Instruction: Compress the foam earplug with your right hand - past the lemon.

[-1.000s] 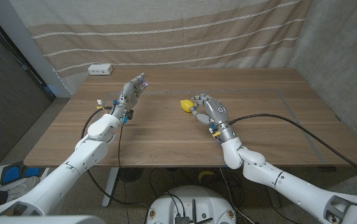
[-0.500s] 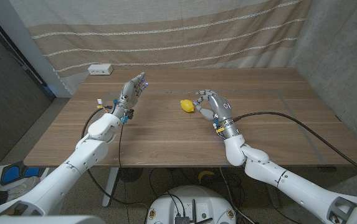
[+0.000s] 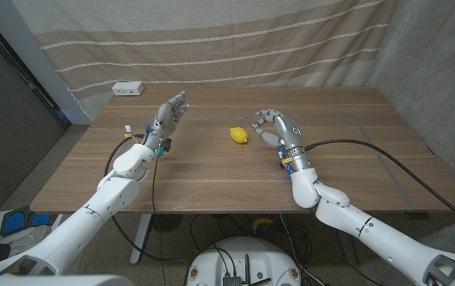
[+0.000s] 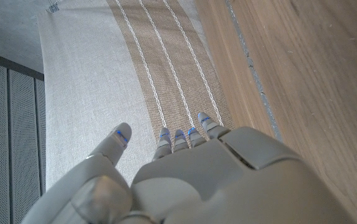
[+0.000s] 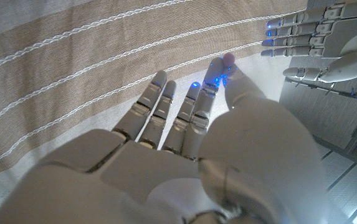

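A yellow lemon lies near the middle of the wooden table. My right hand is raised just to the right of it, palm facing left, thumb and a finger meeting at the tip. In the right wrist view a small pale pinkish foam earplug is pinched between that thumb and a fingertip; the other fingers reach out straight. My left hand is held up over the table's left part, fingers straight and apart, holding nothing; it also shows as the left hand in the right wrist view.
A white power strip sits at the table's far left corner. A black cable trails from my right wrist across the table's right side. A striped curtain hangs behind the table.
My right hand has drawn away from the lemon to the right and turned upward, with thumb and finger closed together. The lemon and the left hand stayed put.
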`<state>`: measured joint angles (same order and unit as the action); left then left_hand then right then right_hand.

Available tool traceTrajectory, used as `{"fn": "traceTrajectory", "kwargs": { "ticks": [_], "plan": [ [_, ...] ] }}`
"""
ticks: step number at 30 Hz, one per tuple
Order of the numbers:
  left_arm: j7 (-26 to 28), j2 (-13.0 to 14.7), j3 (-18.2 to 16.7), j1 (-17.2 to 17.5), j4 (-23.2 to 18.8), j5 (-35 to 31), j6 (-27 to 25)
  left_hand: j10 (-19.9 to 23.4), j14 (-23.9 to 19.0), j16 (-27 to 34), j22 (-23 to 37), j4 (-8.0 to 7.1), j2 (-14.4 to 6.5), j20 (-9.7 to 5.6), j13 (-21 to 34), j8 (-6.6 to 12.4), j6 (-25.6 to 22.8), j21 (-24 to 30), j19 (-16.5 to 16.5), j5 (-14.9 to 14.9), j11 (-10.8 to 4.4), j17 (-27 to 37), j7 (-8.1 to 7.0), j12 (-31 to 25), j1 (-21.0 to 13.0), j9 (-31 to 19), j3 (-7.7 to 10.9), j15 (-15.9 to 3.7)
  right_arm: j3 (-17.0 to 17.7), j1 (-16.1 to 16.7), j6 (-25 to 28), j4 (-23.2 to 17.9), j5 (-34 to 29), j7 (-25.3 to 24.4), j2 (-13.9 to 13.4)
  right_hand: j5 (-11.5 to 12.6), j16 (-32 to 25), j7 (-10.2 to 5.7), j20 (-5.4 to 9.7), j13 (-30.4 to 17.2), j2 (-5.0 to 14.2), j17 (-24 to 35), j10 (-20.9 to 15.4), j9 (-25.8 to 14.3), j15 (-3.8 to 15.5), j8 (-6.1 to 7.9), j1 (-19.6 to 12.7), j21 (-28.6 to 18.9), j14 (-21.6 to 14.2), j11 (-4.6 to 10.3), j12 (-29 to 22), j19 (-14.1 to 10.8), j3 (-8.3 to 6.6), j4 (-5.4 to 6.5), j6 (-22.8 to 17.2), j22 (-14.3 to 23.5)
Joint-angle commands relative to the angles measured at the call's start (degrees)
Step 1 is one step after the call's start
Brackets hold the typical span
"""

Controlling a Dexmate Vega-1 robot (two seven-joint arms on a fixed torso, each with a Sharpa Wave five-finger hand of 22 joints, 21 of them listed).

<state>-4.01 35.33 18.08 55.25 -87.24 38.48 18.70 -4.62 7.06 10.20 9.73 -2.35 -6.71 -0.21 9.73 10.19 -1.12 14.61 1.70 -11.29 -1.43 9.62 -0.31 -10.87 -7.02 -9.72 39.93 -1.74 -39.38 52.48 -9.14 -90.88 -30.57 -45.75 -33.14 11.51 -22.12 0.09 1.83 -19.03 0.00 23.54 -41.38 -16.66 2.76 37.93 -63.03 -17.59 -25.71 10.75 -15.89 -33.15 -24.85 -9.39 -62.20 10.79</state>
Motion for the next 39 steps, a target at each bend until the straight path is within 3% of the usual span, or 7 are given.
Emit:
{"fn": "traceTrajectory", "kwargs": {
  "ticks": [1, 32, 39],
  "plan": [
    [0.4, 0.0, 0.1, 0.2, -0.6, -0.2, 0.1, -0.3, 0.3, -0.1, 0.3, 0.31, -2.9, 0.14, 0.3, 0.08, -0.1, -0.1, -0.2, -0.3, -0.26, 0.0, -0.08, 0.0, 0.5, -0.2, 0.06, -0.55, 4.3, 2.2, -3.5, -2.4, 7.3, 4.1, -0.3, 0.4, 0.1, 0.19, -0.16, -0.2, -0.35, 0.3, -0.6, -0.2, 9.42, 0.3, 0.2, -0.2, -0.6, -0.31, 0.2, -0.2, -0.2, 0.09, 0.4, 0.2],
    [-0.1, -0.7, 0.4, -1.0, 0.6, -0.3, 0.4, -0.3, 0.3, 0.0, 0.3, 0.48, -3.0, 0.16, 0.3, 0.11, -0.1, -0.6, -0.5, -0.3, -0.25, 0.0, -0.01, 0.0, 0.7, -0.2, 0.12, -0.61, 13.2, 5.8, -7.6, -5.0, 24.7, 15.4, 0.8, 1.2, 0.6, 0.8, -0.67, -0.5, -0.38, 0.5, -0.9, -1.2, 9.14, 0.94, 0.9, -0.1, -0.4, -0.72, 0.6, 0.1, -0.48, 0.17, 0.9, 0.2],
    [0.0, -0.6, 0.4, -0.8, 0.5, -0.4, 0.4, -0.3, 0.3, -0.1, 0.3, 0.59, -3.0, 0.14, 0.3, 0.12, -0.2, -0.8, -0.5, -0.3, -0.36, 0.0, -0.01, 0.0, 0.7, -0.2, 0.07, -0.58, 14.8, 6.4, -8.1, -5.3, 31.1, 19.5, 1.0, 1.5, 0.8, 0.94, -0.77, -0.5, -0.42, 0.4, -1.1, -1.5, 8.92, 1.21, 1.3, -0.1, -0.5, -0.74, 0.6, 0.1, -0.68, 0.29, 0.6, 0.2]
  ]
}}
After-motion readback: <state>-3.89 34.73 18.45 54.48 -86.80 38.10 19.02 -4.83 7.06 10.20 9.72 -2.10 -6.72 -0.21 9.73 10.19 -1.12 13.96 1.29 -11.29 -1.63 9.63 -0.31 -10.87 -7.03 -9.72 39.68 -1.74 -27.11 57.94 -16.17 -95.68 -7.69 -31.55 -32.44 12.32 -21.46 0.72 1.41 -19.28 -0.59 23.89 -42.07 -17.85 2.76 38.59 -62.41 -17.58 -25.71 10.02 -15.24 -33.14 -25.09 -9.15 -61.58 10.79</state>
